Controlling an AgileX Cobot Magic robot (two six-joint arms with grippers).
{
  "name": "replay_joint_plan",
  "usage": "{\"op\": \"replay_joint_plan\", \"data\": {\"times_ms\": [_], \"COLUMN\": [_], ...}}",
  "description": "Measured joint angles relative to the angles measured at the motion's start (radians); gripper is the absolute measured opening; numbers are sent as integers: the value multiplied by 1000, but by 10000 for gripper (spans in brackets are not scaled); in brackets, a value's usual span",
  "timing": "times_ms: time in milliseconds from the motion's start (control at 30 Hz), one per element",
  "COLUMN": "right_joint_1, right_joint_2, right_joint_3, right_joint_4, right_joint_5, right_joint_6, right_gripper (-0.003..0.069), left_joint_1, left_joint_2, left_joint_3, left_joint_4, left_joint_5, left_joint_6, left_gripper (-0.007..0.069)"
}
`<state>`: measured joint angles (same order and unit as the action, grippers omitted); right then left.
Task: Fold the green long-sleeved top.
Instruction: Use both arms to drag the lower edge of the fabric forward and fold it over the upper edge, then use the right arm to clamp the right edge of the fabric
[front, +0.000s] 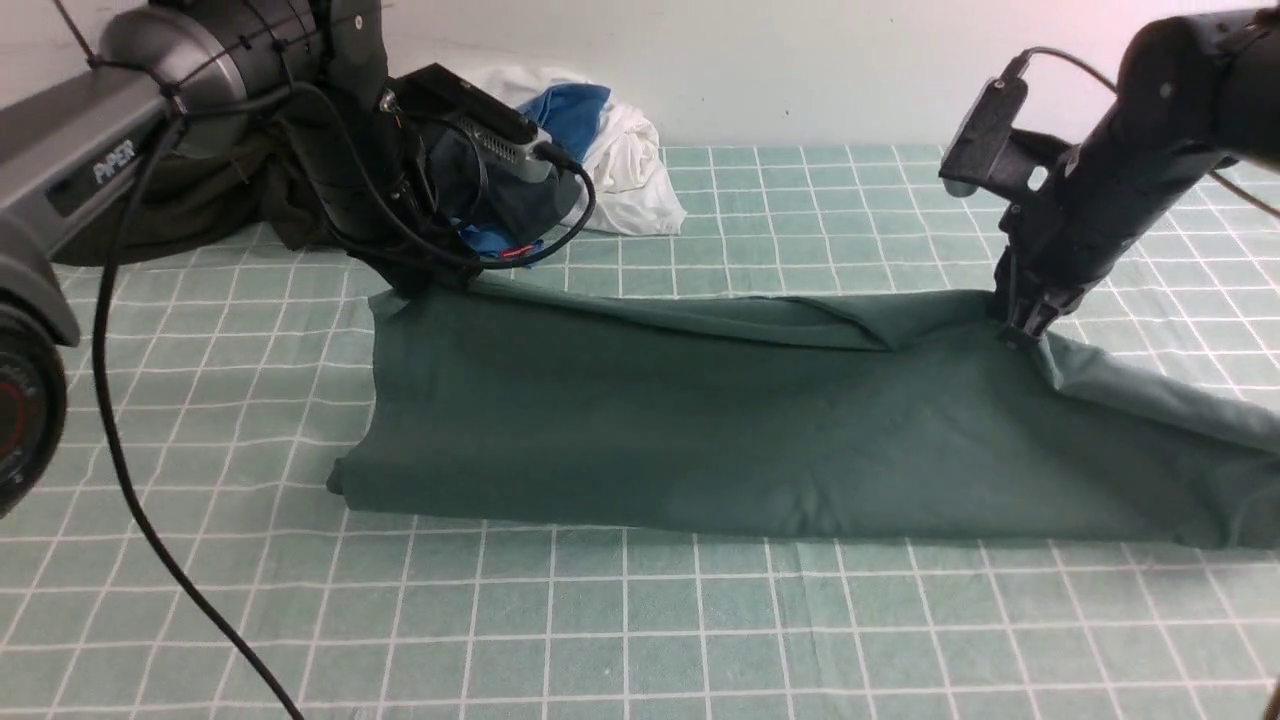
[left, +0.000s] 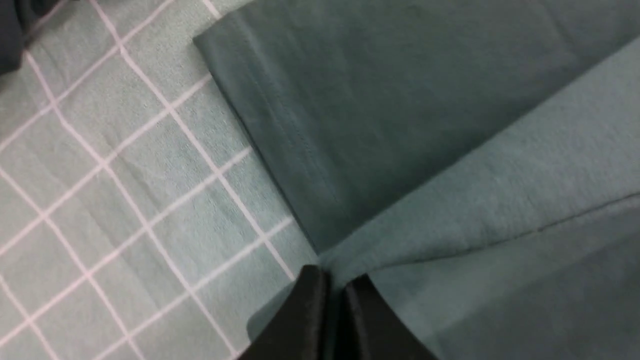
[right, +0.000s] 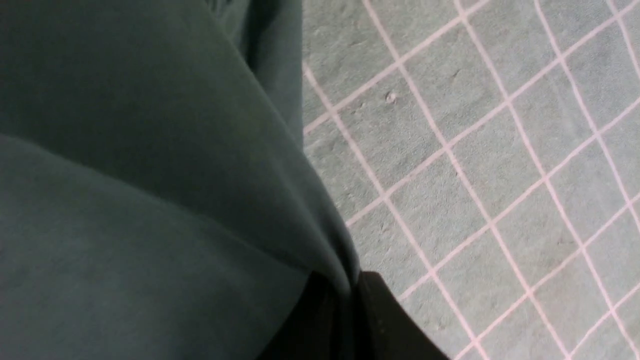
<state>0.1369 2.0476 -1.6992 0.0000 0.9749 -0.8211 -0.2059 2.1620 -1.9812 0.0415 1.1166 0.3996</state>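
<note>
The green long-sleeved top (front: 700, 430) lies across the middle of the table as a long folded band, its print hidden. My left gripper (front: 415, 285) pinches the top's far left corner; in the left wrist view the black jaws (left: 334, 282) are shut on a fold of the green cloth (left: 450, 190). My right gripper (front: 1022, 325) pinches the far edge near the right end, and the right wrist view shows those jaws (right: 350, 287) shut on the cloth (right: 125, 200). The held far edge is raised a little off the table. The right end runs out of the front view.
A checked green tablecloth (front: 640, 620) covers the table. A pile of other clothes sits at the back left: a dark olive garment (front: 210, 200), a dark grey one (front: 500, 205), and white and blue cloth (front: 620, 150). A black cable (front: 150, 520) hangs down at the front left.
</note>
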Motion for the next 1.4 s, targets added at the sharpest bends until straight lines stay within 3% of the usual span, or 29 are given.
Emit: {"op": "replay_joint_plan", "data": {"times_ms": [167, 333, 400, 500, 633, 800, 1100, 1267, 1400], "right_joint_1": [-17, -32, -35, -32, 2, 87, 138, 84, 20], "right_joint_2": [80, 98, 97, 81, 55, 69, 171, 217, 243], "right_joint_3": [-17, -18, -22, -22, -24, -24, -24, -75, -167], "right_joint_4": [45, 58, 50, 49, 102, 233, 252, 204, 165], "right_joint_5": [-66, -160, -192, -168, -53, 44, -186, -410, -442], "right_joint_6": [33, 184, 294, 393, 378, 284, 296, 487, 598], "right_gripper": [62, 215, 297, 363, 383, 385, 386, 386, 386], "left_joint_1": [6, 6, 7, 18, 35, 31, 15, 14, 13], "left_joint_2": [59, 77, 82, 85, 87, 84, 82, 81, 81], "left_joint_3": [-6, -6, -7, -8, -10, -10, -11, -12, -13], "left_joint_4": [2, 4, 4, 7, 30, 17, 6, 7, 7], "left_joint_5": [-64, -164, -205, -229, -230, -175, -58, -19, -6], "left_joint_6": [-1, -20, -56, -130, -216, -220, -186, -182, -179], "left_gripper": [11, 62, 113, 201, 324, 386, 300, 192, 141]}}
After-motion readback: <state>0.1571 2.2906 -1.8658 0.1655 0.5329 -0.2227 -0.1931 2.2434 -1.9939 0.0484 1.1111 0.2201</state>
